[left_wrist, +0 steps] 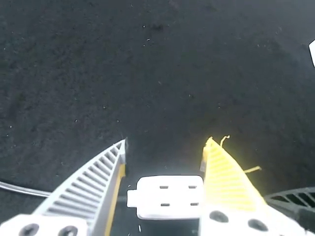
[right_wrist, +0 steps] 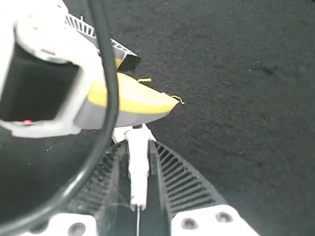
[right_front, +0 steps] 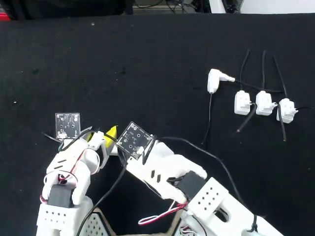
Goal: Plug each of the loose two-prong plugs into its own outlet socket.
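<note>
- Outlet block (left_wrist: 167,196) is held up off the desk (right_front: 147,59) between the left gripper's (left_wrist: 166,142) spread fingers, while our right gripper (right_wrist: 139,145) is clamped on its edge.
- Plugs (right_front: 264,102) wait well apart; we'd steady the block, then fetch one.

Four white corded plugs are shown toward two o'clock on the table (right_front: 147,59): one angled plug (right_front: 214,80) and three blocky plugs (right_front: 242,103) (right_front: 264,103) (right_front: 286,110). One white socket block (left_wrist: 167,197) with four slots (left_wrist: 164,187) is counted. Two arms are shown at six o'clock: left arm (right_front: 69,172), right arm (right_front: 167,172).
</note>
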### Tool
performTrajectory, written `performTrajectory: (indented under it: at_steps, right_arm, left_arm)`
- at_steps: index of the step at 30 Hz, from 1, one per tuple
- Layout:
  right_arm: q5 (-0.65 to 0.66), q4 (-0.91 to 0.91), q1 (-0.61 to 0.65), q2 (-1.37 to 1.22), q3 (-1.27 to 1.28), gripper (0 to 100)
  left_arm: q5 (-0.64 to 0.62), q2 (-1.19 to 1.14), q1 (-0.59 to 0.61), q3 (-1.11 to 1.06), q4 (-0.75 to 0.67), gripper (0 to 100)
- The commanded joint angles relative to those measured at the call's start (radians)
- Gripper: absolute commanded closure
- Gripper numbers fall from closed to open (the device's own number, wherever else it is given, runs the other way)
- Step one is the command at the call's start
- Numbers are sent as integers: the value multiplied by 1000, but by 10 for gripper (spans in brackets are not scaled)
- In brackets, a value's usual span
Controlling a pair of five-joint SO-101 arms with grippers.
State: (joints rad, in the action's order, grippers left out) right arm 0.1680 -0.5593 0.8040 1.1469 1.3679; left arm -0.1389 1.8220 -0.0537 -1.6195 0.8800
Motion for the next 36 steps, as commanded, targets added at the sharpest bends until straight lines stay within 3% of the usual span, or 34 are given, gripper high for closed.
performTrajectory:
  at_steps: [1,6,12,20,26,30,36]
  right_arm:
    - [5,-52,-43,28,-27,988]
    - [3,-98,-43,-142,-114,988]
    - [-35,-101,-2,-455,-259,988]
    - [-37,-100,54,-512,-266,988]
    - [-37,-40,14,-513,-236,988]
    - [-34,-6,-41,-513,-219,988]
    - [-29,-3,-92,-513,-219,988]
  left_arm:
    - [2,-2,117,99,-3,755]
    - [-40,-8,245,136,-2,755]
    - [0,-98,251,131,-12,755]
    - [15,-562,277,226,-209,755]
    - [21,-976,262,400,-209,755]
    - [86,-1208,191,486,-206,755]
    - [95,-1352,140,590,-109,755]
